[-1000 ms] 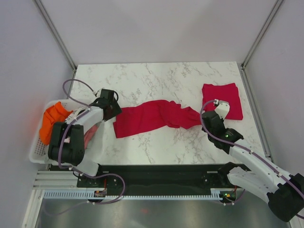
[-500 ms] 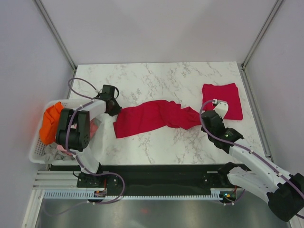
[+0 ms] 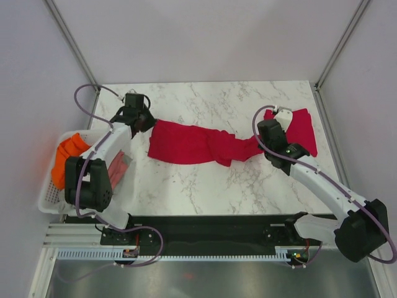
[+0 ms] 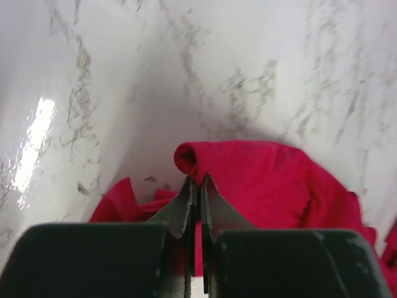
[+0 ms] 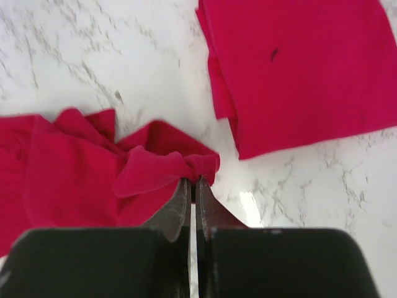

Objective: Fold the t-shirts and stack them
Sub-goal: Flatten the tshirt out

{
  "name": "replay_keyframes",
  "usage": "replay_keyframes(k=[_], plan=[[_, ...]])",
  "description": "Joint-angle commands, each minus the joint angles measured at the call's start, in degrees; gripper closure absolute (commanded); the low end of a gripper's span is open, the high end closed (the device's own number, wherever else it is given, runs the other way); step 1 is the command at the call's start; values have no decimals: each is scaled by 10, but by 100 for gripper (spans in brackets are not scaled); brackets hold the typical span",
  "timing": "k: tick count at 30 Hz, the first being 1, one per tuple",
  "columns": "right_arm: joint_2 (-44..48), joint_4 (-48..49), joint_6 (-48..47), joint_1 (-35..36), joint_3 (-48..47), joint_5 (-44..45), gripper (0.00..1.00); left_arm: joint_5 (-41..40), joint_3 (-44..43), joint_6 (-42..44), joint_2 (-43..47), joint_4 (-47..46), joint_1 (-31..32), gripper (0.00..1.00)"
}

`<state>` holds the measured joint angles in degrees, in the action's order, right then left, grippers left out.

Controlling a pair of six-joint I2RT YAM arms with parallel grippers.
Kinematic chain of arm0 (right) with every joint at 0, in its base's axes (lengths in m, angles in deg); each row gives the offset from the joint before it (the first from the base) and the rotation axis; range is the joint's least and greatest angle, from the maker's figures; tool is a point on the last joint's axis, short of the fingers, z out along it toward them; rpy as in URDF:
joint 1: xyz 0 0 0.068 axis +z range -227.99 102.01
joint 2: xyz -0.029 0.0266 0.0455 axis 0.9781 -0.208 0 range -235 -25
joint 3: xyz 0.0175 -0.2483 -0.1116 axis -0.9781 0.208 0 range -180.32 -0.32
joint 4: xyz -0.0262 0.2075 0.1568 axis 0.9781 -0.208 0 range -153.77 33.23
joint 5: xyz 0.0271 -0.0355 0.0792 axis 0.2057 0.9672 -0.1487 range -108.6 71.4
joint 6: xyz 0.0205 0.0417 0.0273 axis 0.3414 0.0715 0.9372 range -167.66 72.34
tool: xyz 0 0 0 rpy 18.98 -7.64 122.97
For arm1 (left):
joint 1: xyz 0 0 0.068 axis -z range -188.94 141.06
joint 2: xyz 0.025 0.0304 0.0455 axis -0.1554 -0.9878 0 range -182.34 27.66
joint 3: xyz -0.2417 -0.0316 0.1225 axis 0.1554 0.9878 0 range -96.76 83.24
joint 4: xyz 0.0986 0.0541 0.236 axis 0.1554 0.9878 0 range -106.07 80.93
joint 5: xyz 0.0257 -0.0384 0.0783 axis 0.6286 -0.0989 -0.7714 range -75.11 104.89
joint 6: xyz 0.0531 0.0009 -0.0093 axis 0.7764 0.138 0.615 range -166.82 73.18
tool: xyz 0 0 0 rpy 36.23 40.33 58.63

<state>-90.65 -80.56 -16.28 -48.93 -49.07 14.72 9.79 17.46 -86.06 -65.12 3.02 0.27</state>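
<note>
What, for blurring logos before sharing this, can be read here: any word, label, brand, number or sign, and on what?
None can be read. The stretched t-shirt and the folded t-shirt are plain red; the folded one bears only a small dark speck, no letter. The basket and the marble table show no legible marking.

Probably a robotics lab test cell: plain pale panel walls (image 3: pixel 205 37), slanted aluminium corner posts (image 3: pixel 71 43), a white marble-patterned tabletop (image 3: pixel 205 99).

Stretched t-shirt (image 3: pixel 186 141) lies mid-table; folded t-shirt (image 3: pixel 304 131) far right.
</note>
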Motion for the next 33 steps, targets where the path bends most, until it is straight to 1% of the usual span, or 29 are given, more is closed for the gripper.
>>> replay_keyframes(k=[1,2,3,4,5,6,7,8,9,10,11,13,15,16,17,18,19,20,21,22,23,24,25,26,27,28,30,32,33], plan=[[-35,25,-14,-41,-95,-12,100,22,-83,4,39,19,-7,98],[-43,23,-16,-51,-113,-26,100,28,-103,2,37,29,-10,98],[-58,20,-18,-72,-133,-55,100,35,-145,0,33,50,-23,98],[-67,13,-20,-80,-179,-60,100,48,-165,-4,31,57,-31,98],[-79,2,-22,-87,-205,-62,100,71,-185,-11,30,64,-41,98],[-83,-20,-23,-107,-232,-67,100,83,-220,-17,32,72,-64,98],[-85,-32,-24,-118,-284,-71,100,109,-236,-22,37,81,-76,98],[-84,-41,-23,-128,-308,-76,100,119,-250,-29,43,86,-88,98],[-80,-52,-24,-146,-329,-83,100,128,-274,-32,50,89,-112,98],[-75,-56,-27,-152,-359,-83,100,138,-278,-34,60,91,-119,98],[-62,-59,-29,-156,-368,-82,100,140,-279,-34,85,93,-124,98],[-45,-64,-31,-158,-359,-87,100,146,-256,-31,115,93,-125,98],[-13,-64,-18,-158,-324,-113,100,151,-191,-33,159,91,-125,98],[-2,-63,-10,-158,-270,-140,100,154,-160,-34,174,85,-123,98],[24,-60,-1,-159,-236,-152,100,156,-87,-35,207,63,-122,98],[39,-49,6,-158,-199,-163,100,155,-48,-37,224,53,-122,98],[56,-41,22,-158,-122,-178,100,157,-7,-39,238,39,-120,98],[92,-33,25,-158,-85,-179,100,157,72,-44,255,21,-120,98],[111,-21,31,-158,-50,-177,100,157,107,-46,281,-1,-119,98],[147,-18,40,-158,10,-172,100,155,141,-49,297,-14,-119,98],[165,-16,43,-158,35,-177,100,155,202,-49,311,-27,-119,98],[195,-12,39,-159,77,-187,84,153,228,-47,338,-43,-118,86],[195,-11,39,-158,92,-195,69,153,251,-47,350,-49,-118,61],[220,-10,32,-158,105,-209,52,150,284,-40,361,-52,-116,38],[231,-10,28,-158,117,-213,32,144,296,-38,374,-50,-115,26],[240,-10,25,-158,131,-212,17,138,305,-36,392,-50,-115,1],[250,-2,16,-158,139,-216,16,135,311,-25,400,-52,-114,0],[222,22,2,-158,133,-239,19,142,287,-16,377,-56,-112,0],[201,27,-2,-159,119,-273,21,154,275,-11,362,-56,-111,1]])
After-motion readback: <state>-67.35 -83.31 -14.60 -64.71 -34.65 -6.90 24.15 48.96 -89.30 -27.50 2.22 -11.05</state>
